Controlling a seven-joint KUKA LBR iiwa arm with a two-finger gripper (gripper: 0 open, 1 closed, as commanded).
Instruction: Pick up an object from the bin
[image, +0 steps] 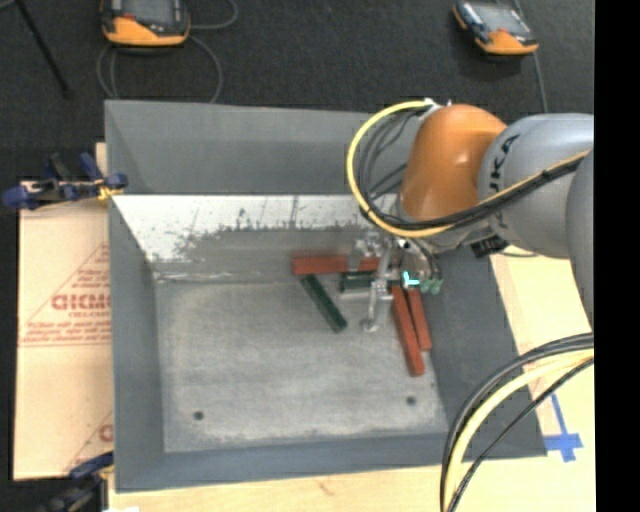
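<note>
Count: one grey metal bin (135, 330). Red-brown bars, three by my read: one crosswise red-brown bar (316, 265) by the back wall, plus a pair of long red-brown bars (411, 345) side by side at the right, packed so tight they could be one wide bar. Dark green bars, two: one diagonal dark green bar (325, 302) mid-bin and one short dark green bar (352, 284) just right of its upper end, partly covered, so length unclear.

Grey metal bin (250, 380), red sticks (412, 345), dark green stick (325, 302) inside
</note>
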